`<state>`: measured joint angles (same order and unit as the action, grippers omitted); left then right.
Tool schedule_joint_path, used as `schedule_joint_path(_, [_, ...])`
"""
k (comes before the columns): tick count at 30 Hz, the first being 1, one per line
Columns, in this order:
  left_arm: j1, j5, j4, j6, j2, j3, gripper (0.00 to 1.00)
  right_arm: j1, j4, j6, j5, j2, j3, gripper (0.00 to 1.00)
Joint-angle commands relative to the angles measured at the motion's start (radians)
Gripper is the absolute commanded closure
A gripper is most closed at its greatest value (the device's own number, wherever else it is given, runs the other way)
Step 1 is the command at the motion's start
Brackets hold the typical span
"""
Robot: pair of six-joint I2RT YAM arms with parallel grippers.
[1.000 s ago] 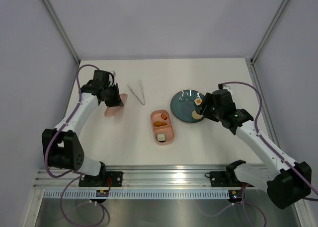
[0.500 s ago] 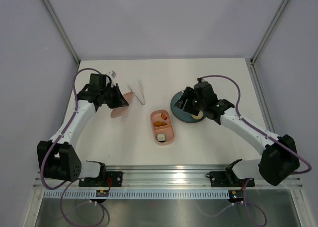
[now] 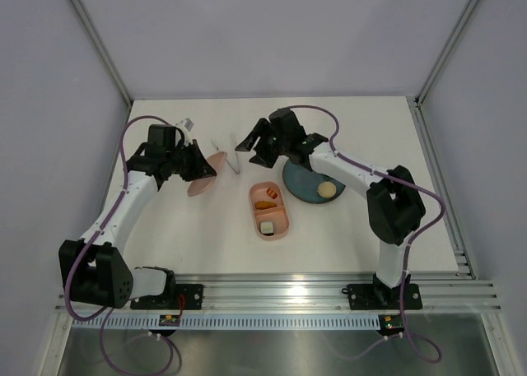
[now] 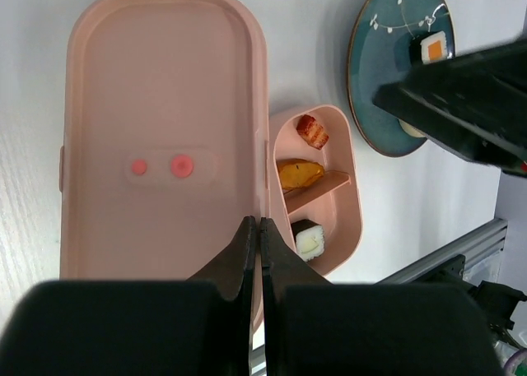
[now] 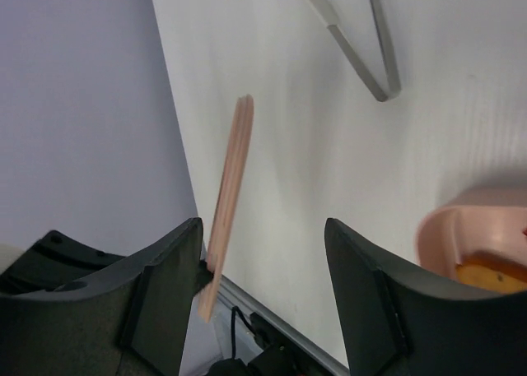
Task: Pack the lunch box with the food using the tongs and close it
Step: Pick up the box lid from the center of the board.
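The pink lunch box (image 3: 270, 210) lies open in the middle, holding a sausage bit (image 4: 312, 131), an orange piece (image 4: 299, 174) and a white cube (image 4: 307, 239). My left gripper (image 3: 191, 162) is shut on the edge of the pink lid (image 4: 160, 137), held tilted above the table, left of the box. The right gripper (image 3: 249, 142) hovers open just right of the tongs (image 3: 235, 168). In the right wrist view the tongs (image 5: 362, 55) lie ahead of the open right gripper (image 5: 262, 228), and the lid (image 5: 230, 178) shows edge-on. A beige disc (image 3: 328, 190) and an orange-topped cube (image 4: 431, 47) sit on the teal plate (image 3: 303, 181).
The right arm (image 3: 354, 172) stretches across the plate from the right side. The box (image 5: 469, 236) lies on the near side of the right gripper's fingers. Grey walls stand close on the left and at the back. A metal rail (image 3: 272, 290) runs along the near edge.
The right arm has swung left from over the plate to the tongs, jaws still open. The left gripper has carried the lid slightly right, towards the box.
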<state>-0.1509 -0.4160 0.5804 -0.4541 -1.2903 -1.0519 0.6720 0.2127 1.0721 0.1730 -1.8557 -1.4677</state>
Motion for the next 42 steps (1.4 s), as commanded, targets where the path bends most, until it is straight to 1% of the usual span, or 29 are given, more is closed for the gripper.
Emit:
schedule_joint_path(1, [-0.006,-0.043,-0.053,-0.011,0.045,0.003,1.0,0.017,-0.01,0.083,0.097,-0.101,-0.135,0.31])
schedule_joint_path(5, [-0.007,-0.047,-0.054,-0.009,0.046,0.007,1.0,0.038,-0.009,0.114,0.134,-0.19,-0.238,0.3])
schedule_joint_path(10, [-0.007,-0.049,-0.051,-0.005,0.049,0.012,1.0,0.069,0.027,0.103,0.148,-0.272,-0.334,0.3])
schedule_joint_path(13, [-0.007,-0.053,-0.048,-0.005,0.051,0.013,1.0,0.084,0.042,0.101,0.152,-0.307,-0.364,0.3])
schedule_joint_path(17, [-0.009,-0.049,-0.048,-0.003,0.055,0.016,1.0,0.101,0.043,0.101,0.157,-0.327,-0.379,0.34])
schedule_joint_path(20, [-0.007,-0.049,-0.048,-0.001,0.055,0.015,1.0,0.11,0.033,0.109,0.157,-0.329,-0.365,0.41])
schedule_joint_path(21, [-0.007,-0.049,-0.05,-0.001,0.055,0.015,1.0,0.11,0.03,0.112,0.157,-0.323,-0.361,0.49])
schedule_joint_path(23, [-0.009,-0.049,-0.048,0.0,0.055,0.016,1.0,0.11,0.011,0.115,0.152,-0.316,-0.339,0.59])
schedule_joint_path(24, [-0.007,-0.049,-0.047,0.0,0.055,0.015,1.0,0.11,0.014,0.112,0.143,-0.309,-0.339,0.71])
schedule_joint_path(27, [-0.007,-0.049,-0.036,0.011,0.063,0.013,1.0,0.11,0.022,0.1,0.128,-0.297,-0.338,0.87])
schedule_joint_path(28, [-0.007,-0.047,-0.025,0.015,0.066,0.012,1.0,0.109,0.028,0.094,0.123,-0.293,-0.338,0.99])
schedule_joint_path(30, [-0.007,-0.043,-0.008,0.032,0.072,0.006,1.0,0.109,0.039,0.065,0.111,-0.281,-0.339,1.0])
schedule_joint_path(31, [-0.007,-0.041,0.012,0.04,0.078,0.004,0.95,0.107,0.042,0.054,0.108,-0.275,-0.336,1.0])
schedule_joint_path(34, [-0.007,-0.023,0.073,0.084,0.104,-0.013,0.67,0.092,0.034,0.0,0.112,-0.243,-0.31,1.0])
schedule_joint_path(35, [-0.007,-0.017,0.088,0.11,0.124,-0.019,0.43,0.075,0.031,-0.024,0.115,-0.232,-0.298,1.0])
schedule_joint_path(36, [-0.007,-0.006,0.104,0.123,0.135,-0.029,0.31,0.067,0.002,-0.038,0.129,-0.203,-0.255,1.0])
schedule_joint_path(38, [-0.009,0.008,0.151,0.156,0.164,-0.042,0.12,0.043,-0.051,-0.07,0.16,-0.163,-0.203,1.0])
schedule_joint_path(39, [-0.007,0.013,0.163,0.163,0.174,-0.048,0.09,0.019,-0.077,-0.089,0.186,-0.128,-0.183,1.0])
schedule_joint_path(41, [-0.004,0.049,0.179,0.157,0.189,-0.06,0.07,-0.003,-0.098,-0.157,0.224,-0.09,-0.125,1.0])
schedule_joint_path(42, [-0.001,0.071,0.174,0.144,0.201,-0.063,0.07,-0.023,-0.117,-0.184,0.276,-0.05,-0.082,1.0])
